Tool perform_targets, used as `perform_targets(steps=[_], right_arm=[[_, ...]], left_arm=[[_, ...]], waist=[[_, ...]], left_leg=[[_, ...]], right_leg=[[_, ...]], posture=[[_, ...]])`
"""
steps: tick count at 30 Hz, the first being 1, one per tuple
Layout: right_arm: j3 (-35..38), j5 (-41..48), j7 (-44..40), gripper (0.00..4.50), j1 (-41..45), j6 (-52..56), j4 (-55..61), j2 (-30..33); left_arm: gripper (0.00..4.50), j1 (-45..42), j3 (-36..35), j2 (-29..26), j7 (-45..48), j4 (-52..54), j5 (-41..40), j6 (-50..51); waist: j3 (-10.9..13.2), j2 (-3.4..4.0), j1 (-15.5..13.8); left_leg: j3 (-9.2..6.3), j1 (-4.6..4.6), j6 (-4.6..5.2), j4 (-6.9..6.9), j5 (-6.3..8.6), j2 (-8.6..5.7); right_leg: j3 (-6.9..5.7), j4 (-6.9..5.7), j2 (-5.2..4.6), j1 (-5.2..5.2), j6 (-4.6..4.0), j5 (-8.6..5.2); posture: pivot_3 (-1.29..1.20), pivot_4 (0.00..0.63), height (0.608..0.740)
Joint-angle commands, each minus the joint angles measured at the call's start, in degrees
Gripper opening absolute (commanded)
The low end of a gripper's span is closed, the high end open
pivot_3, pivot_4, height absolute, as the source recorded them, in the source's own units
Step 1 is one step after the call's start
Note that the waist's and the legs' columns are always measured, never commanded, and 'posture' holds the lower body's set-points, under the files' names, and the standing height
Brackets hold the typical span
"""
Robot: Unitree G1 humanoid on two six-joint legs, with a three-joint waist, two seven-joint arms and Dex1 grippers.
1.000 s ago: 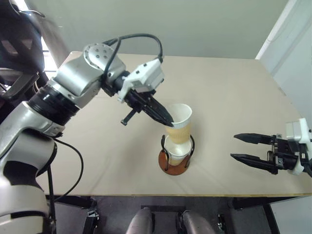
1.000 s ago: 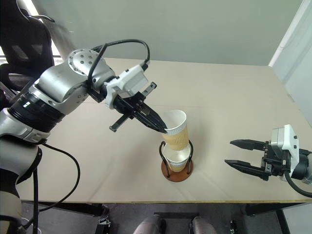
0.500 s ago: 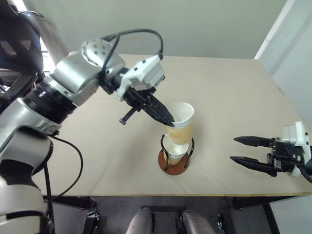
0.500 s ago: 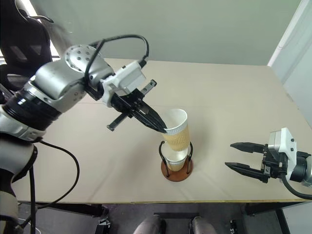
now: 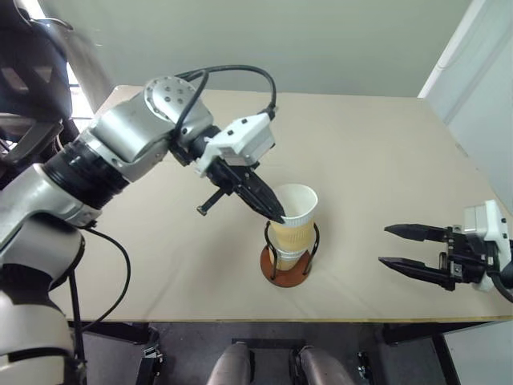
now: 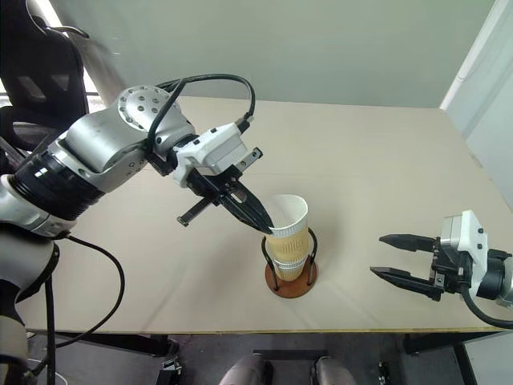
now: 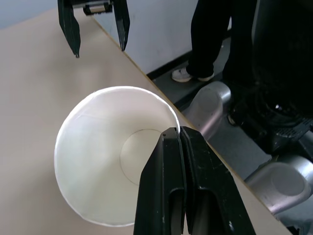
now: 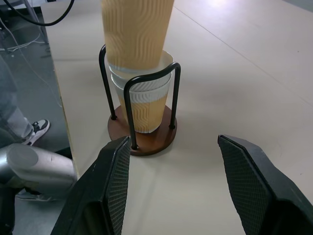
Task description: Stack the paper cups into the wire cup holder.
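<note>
Three paper cups (image 8: 141, 95) stand nested in the wire cup holder (image 8: 143, 137), mouths up.

The top cup (image 6: 287, 226) sits only partly seated in the two below, its long axis near upright with a slight lean, the open white rim facing up. The left gripper (image 6: 263, 228) pinches that rim, one finger inside the cup and one outside, jaws narrow on the paper wall. The holder sits near the front edge of the beige table (image 5: 377, 152). The right gripper (image 5: 390, 245) hovers well to the holder's right, jaws part open and empty. No writing is readable on the ribbed tan sleeves.
</note>
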State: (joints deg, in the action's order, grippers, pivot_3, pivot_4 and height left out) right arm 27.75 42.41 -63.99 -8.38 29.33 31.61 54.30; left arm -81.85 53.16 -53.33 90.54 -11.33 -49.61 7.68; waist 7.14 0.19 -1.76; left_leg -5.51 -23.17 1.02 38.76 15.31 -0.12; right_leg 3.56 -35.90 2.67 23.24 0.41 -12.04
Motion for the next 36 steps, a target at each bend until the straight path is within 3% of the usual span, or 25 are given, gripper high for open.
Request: perform_targets(steps=[1, 15, 19, 24, 29, 33, 36], right_arm=[[1.5, 0.2, 0.6, 2.87, -0.3, -0.3, 1.6, 0.3], [1.5, 0.4, 1.6, 2.87, -0.8, -0.1, 2.2, 0.5], [1.0, 0.3, 1.7, 2.87, -0.3, -0.2, 1.9, 0.7], [0.1, 0.2, 1.4, 2.87, 0.5, -0.3, 1.4, 0.8], [-3.1, -0.3, 0.1, 2.87, 3.5, -1.0, -0.4, 1.0], [-7.4, -1.7, -1.1, 2.87, 8.2, -2.1, -3.7, 0.6], [-12.5, -3.8, -3.9, 2.87, 13.7, -3.5, -9.2, 0.5]], left_arm=[[0.01, -0.4, -0.1, 0.4, 2.0, -1.2, 0.9, -1.7], [0.01, 0.8, 0.8, 0.6, 2.0, -1.3, 1.9, -1.4], [0.93, 1.2, -1.1, 2.7, 2.0, -3.6, 3.8, -1.0], [2.73, 1.7, -3.7, 3.7, 2.0, -4.5, 4.5, 0.1], [4.47, 3.7, -14.9, 7.4, 2.0, -5.9, 5.3, 4.4], [4.47, 7.4, -22.8, 4.9, 0.8, -3.0, 7.1, 9.5], [4.47, 17.6, -32.0, -4.7, -4.8, 2.2, 8.9, 14.0]], waist=[[0.0, 0.0, 0.0], [0.0, 0.0, 0.0], [0.0, 0.0, -0.1], [0.0, 0.0, 0.0], [0.0, 0.01, 0.0], [0.0, 0.04, 0.2], [0.0, 0.21, 1.7]], left_leg=[[0.0, 0.0, 0.0, 0.0, 0.0, 0.0], [0.01, -0.02, 0.01, 0.0, 0.01, 0.0], [0.02, -0.02, 0.01, 0.02, 0.01, 0.0], [0.02, -0.02, 0.02, 0.04, 0.01, 0.0], [0.03, -0.05, 0.02, 0.1, 0.01, 0.0], [0.05, -0.04, 0.02, 0.21, 0.01, 0.0], [0.17, 0.08, -0.05, 0.19, -0.04, 0.01]], right_leg=[[0.0, 0.0, 0.0, 0.01, 0.0, 0.0], [0.01, 0.01, 0.0, 0.01, 0.02, 0.0], [0.01, 0.02, 0.0, -0.01, 0.02, 0.01], [0.01, 0.01, 0.0, 0.01, 0.03, 0.02], [0.01, 0.01, 0.0, -0.01, 0.07, 0.03], [0.02, 0.01, 0.0, -0.01, 0.12, 0.06], [0.08, 0.01, 0.02, 0.03, 0.07, 0.13]], posture=[[0.0, 0.15, 0.74], [0.0, 0.15, 0.74], [0.0, 0.15, 0.74], [0.0, 0.15, 0.74], [0.0, 0.15, 0.74], [0.0, 0.15, 0.74], [0.0, 0.15, 0.74]])
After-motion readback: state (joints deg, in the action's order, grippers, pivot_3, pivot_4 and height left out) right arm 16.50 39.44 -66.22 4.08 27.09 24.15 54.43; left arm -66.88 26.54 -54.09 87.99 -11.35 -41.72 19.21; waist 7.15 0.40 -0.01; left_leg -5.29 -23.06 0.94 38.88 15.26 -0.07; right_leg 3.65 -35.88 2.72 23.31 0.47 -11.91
